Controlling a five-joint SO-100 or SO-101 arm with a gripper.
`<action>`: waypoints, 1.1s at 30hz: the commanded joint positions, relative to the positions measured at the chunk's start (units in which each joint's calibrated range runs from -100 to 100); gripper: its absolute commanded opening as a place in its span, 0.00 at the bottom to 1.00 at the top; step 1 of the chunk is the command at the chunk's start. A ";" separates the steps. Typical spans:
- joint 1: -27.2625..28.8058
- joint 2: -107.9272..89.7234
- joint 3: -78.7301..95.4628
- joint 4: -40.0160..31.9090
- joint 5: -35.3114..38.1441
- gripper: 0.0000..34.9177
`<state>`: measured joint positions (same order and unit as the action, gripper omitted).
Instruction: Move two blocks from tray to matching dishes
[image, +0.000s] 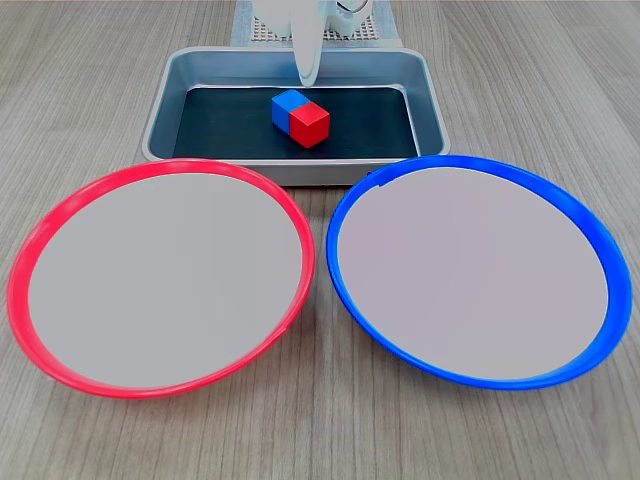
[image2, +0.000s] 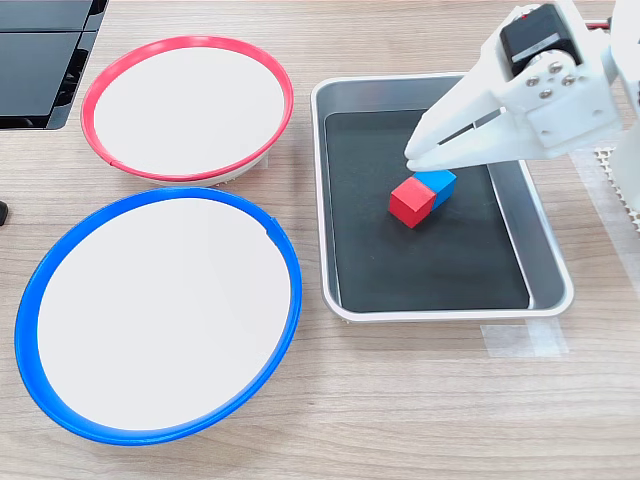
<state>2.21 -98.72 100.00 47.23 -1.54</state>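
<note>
Both blocks, the red block touching the blue block, sit mid-tray toward its far rim in the first exterior view, while the gripper, jaws together and empty, hangs above the blue one, seemingly lining up.

Gripper seen only as one pale tip in the first exterior view, rest of arm cut by top edge; gap between the jaws not possible to judge. In the second exterior view, arm body cut by right edge. Blue block partly hidden there behind the gripper tip and the red block. Near rim of tray covered in the first exterior view by both dishes. Dark object at far left corner of table cut off, not identifiable.
</note>
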 joint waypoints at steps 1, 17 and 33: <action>-0.09 -0.34 0.00 0.19 0.05 0.01; -3.11 17.74 -19.85 7.71 -4.79 0.01; 5.36 70.79 -51.43 27.27 -12.84 0.59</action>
<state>6.64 -30.78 50.73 74.80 -14.09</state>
